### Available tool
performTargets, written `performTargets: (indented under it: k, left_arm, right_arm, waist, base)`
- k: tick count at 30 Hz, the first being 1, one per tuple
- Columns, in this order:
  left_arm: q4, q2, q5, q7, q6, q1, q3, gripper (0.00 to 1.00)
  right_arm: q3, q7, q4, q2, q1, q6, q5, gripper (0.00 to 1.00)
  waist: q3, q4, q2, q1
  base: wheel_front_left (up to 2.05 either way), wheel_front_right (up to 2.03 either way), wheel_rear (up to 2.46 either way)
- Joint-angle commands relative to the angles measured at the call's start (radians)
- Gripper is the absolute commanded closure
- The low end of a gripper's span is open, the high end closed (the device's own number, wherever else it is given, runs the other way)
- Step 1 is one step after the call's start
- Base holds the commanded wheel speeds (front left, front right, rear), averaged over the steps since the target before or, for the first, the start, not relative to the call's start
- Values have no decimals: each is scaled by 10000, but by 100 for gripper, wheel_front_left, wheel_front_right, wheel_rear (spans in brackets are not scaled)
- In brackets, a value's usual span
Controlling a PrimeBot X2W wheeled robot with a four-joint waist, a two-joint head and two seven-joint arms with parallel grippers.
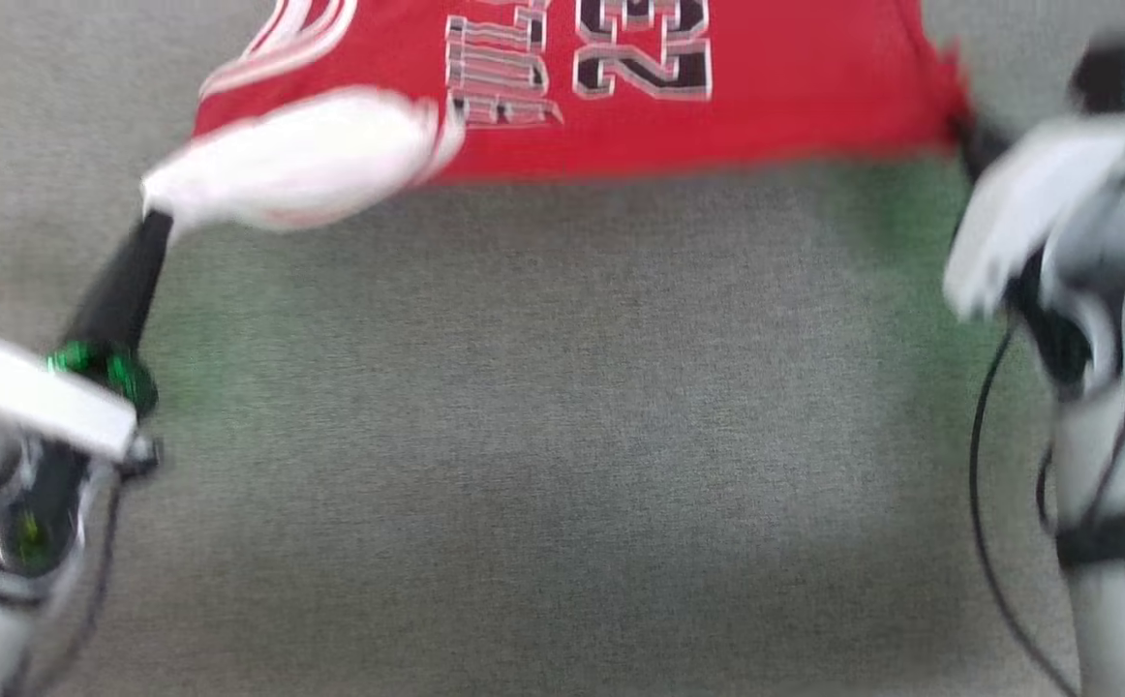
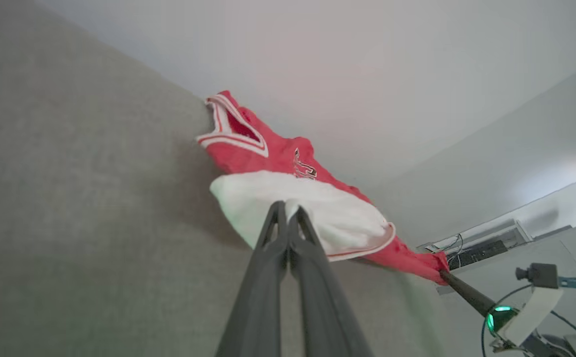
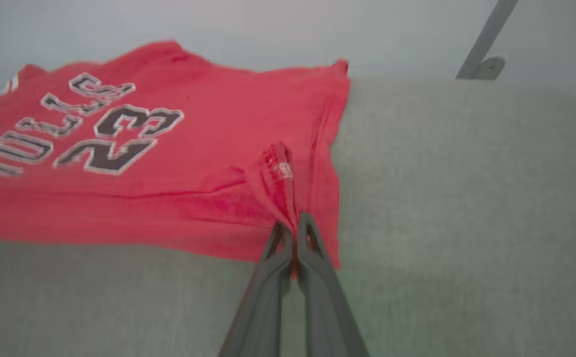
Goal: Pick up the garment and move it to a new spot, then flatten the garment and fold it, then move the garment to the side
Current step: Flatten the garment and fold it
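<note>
Across the far part of the grey cloth-covered tabletop we see the garment, a red jersey spread wide between our two arms, its printed number 23 facing up. The head view is smeared with blur, so fine detail escapes us.

Our left end effector has its two dark fingers pressed together on the white sleeve; from the left wrist camera the fingers meet at the tip, pinching the white cloth, with the red body trailing away beyond it. That same view shows striped trim touching the grey surface, while the rest of the fabric hangs stretched toward the other arm's fingers.

Our right end effector is clamped on the red edge at the opposite side. Its wrist camera shows the fingers closed on a bunched fold of the red fabric, near the corner, with the number to the left of the grip.

The near edge looks lifted off the tabletop, casting a soft shadow below it.
</note>
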Motion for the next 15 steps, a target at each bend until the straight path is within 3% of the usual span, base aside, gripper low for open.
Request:
performTargets:
  k: [1,8,15]
  left_arm:
    - [-176,-135,37,-54,23,417,318,100]
    - [-2005,-559,1006,-57,22,4412,1683,100]
    - [-3315,-177,1385,-59,22,6690,1955,100]
  right_arm:
    - [30,175,-309,-112,519,-46,187,100]
    - [-442,2026,-3621,-452,4745,-47,1722,100]
    - [-1248,3103,-6046,-81,7867,-48,2728,100]
  waist:
    - [-288,91,0,0]
    - [-965,340,0,0]
    - [-1337,536,0,0]
  base:
    - [0,0,0]
    - [0,0,0]
    - [0,0,0]
